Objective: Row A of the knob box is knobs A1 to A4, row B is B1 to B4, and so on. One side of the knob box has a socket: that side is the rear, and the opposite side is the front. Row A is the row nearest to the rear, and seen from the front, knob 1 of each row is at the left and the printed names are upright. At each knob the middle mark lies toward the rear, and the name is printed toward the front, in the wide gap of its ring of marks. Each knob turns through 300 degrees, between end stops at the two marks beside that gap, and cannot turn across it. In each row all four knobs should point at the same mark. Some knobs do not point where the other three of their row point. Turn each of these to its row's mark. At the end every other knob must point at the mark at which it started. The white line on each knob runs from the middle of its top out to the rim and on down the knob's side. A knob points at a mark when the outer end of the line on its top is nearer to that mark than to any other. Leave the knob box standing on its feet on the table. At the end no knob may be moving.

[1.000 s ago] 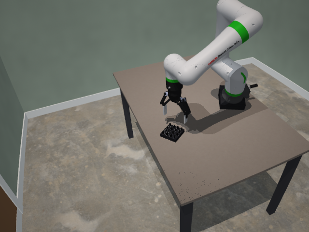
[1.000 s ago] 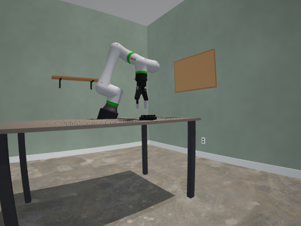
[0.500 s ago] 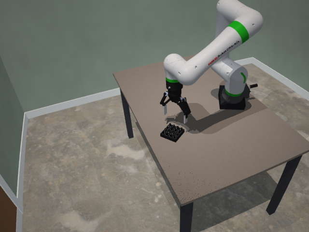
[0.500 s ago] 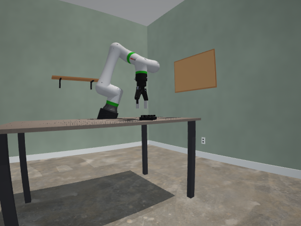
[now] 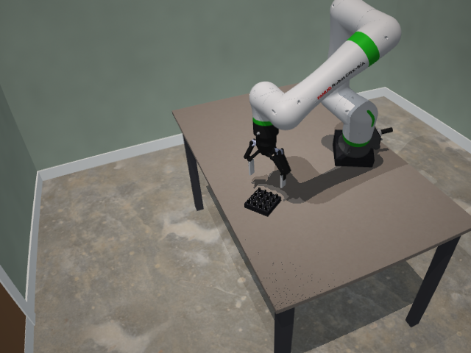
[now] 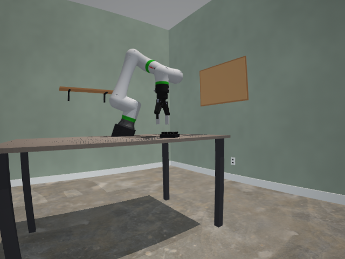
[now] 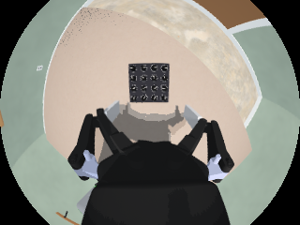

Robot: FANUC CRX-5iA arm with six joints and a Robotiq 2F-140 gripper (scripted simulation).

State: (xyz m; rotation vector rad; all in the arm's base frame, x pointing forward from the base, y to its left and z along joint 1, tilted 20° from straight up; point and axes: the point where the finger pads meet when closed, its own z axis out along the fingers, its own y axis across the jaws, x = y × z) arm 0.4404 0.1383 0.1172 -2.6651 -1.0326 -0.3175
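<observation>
The knob box (image 5: pixel 262 201) is a small black square box with a grid of black knobs, standing on the brown table near its left edge. It also shows in the exterior view (image 6: pixel 169 134) and in the wrist view (image 7: pixel 149 82). The knob lines and marks are too small to read. My gripper (image 5: pixel 266 176) hangs open and empty well above the table, just behind the box toward the arm's base. It shows in the exterior view (image 6: pixel 161 120) clearly above the box. In the wrist view both fingers spread wide with nothing between them.
The arm's black base (image 5: pixel 353 151) stands at the far right of the table. The table's left edge (image 5: pixel 224 223) runs close beside the box. A wall shelf (image 6: pixel 84 90) and a cork board (image 6: pixel 223 81) hang on the walls, away from the table.
</observation>
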